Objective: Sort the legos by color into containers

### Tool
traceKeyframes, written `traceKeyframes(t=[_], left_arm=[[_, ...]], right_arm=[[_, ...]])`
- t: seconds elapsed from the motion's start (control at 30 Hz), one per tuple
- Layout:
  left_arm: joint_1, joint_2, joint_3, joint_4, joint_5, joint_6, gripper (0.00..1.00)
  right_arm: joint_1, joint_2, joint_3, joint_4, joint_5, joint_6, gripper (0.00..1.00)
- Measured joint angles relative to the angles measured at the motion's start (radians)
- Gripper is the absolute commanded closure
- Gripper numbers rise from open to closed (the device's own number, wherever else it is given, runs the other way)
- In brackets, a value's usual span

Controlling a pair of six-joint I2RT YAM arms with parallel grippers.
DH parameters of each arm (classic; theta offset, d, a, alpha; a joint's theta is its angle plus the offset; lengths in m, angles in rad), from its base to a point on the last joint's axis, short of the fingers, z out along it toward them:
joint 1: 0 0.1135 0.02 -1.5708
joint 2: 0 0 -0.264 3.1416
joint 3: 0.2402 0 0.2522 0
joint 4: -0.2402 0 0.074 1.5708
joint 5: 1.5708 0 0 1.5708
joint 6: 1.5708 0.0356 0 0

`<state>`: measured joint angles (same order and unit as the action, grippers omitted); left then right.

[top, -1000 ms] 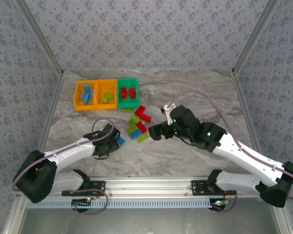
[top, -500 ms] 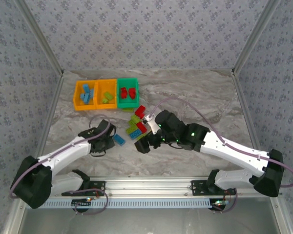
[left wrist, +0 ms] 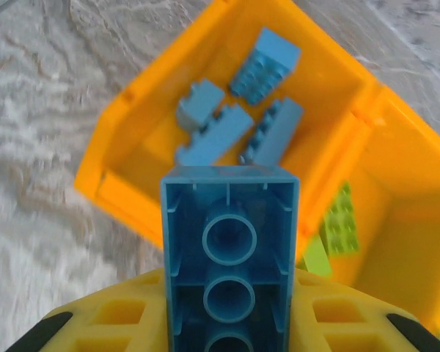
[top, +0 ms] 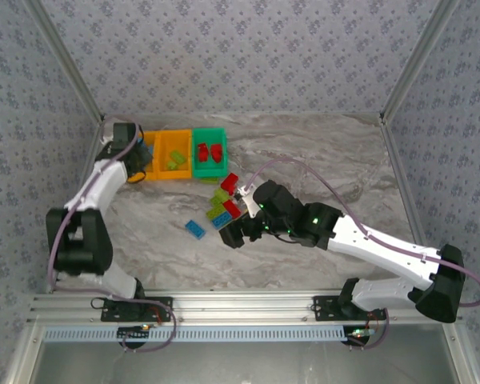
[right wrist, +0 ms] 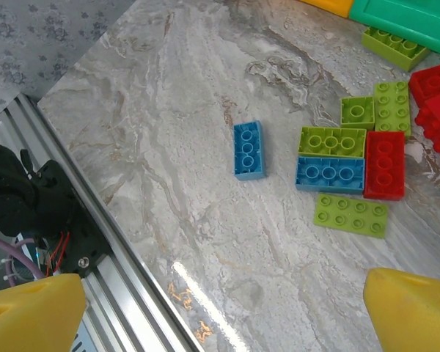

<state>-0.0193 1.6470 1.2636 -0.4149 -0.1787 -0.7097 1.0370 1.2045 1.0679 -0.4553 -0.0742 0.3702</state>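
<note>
At the far left corner of the bench (top: 328, 152), close to the slanted frame post (top: 64, 68), the left tool (top: 136, 154) is clamped on a blue brick (left wrist: 229, 242), held with its hollow underside toward the wrist camera. It hangs just above the near rim of the left orange bin (left wrist: 111, 143). That bin holds several blue bricks (left wrist: 268, 62) in a loose heap, with bare floor along its left wall. Joined to its right is the middle orange bin (left wrist: 403, 220), which has lime green bricks (left wrist: 342, 220) against its near-left side. Next in the row, the green bin (top: 210, 132) holds red bricks (top: 210, 152). In front of the bins the marble surface is bare down to the aluminium rail (right wrist: 95, 242) at the near edge, apart from a lone blue brick (right wrist: 248, 149) lying flat. Just right of it lies a tight cluster of loose pieces: a green brick (right wrist: 331, 141) touching a blue one (right wrist: 330, 174), a red brick (right wrist: 384, 165) against both, and a flat lime piece (right wrist: 350, 215) slightly apart. The right tool (top: 232, 236) hovers over the cluster's near side, its fingers spread wide and holding nothing. The right half of the bench is open to the frame.
</note>
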Motion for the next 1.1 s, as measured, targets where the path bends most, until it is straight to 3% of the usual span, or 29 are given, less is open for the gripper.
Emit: traceKeyframes(t=[0.1, 0.27, 0.37, 0.47, 0.63, 0.77, 0.87, 0.97, 1.1], left_arm=[[0.027, 0.163, 0.134, -0.006, 0.011, 0.037, 0.65], [0.042, 0.303, 0.235, -0.010, 0.050, 0.083, 0.49], [0.044, 0.303, 0.236, -0.022, 0.063, 0.089, 0.47], [0.042, 0.268, 0.202, -0.014, 0.068, 0.079, 0.52], [0.002, 0.066, 0.002, -0.023, 0.064, 0.028, 0.53], [-0.108, -0.214, -0.219, -0.029, 0.064, -0.053, 0.54], [-0.241, -0.423, -0.373, -0.032, 0.050, -0.129, 0.55], [-0.376, -0.558, -0.483, -0.052, 0.021, -0.208, 0.55], [-0.546, -0.626, -0.592, -0.064, -0.014, -0.313, 0.52]], right_arm=[[0.000, -0.012, -0.005, -0.001, 0.016, 0.008, 0.00], [0.000, -0.038, -0.018, -0.005, 0.037, 0.016, 0.00], [0.000, -0.042, -0.026, -0.009, 0.051, 0.023, 0.00], [0.000, -0.042, -0.033, -0.008, 0.058, 0.030, 0.00], [0.000, -0.036, -0.038, -0.002, 0.063, 0.034, 0.00], [-0.003, -0.005, -0.038, 0.010, 0.064, 0.034, 0.00], [-0.007, 0.021, -0.038, 0.015, 0.064, 0.035, 0.00], [-0.010, 0.042, -0.038, 0.021, 0.063, 0.041, 0.00], [-0.010, 0.068, -0.038, 0.031, 0.063, 0.045, 0.00]])
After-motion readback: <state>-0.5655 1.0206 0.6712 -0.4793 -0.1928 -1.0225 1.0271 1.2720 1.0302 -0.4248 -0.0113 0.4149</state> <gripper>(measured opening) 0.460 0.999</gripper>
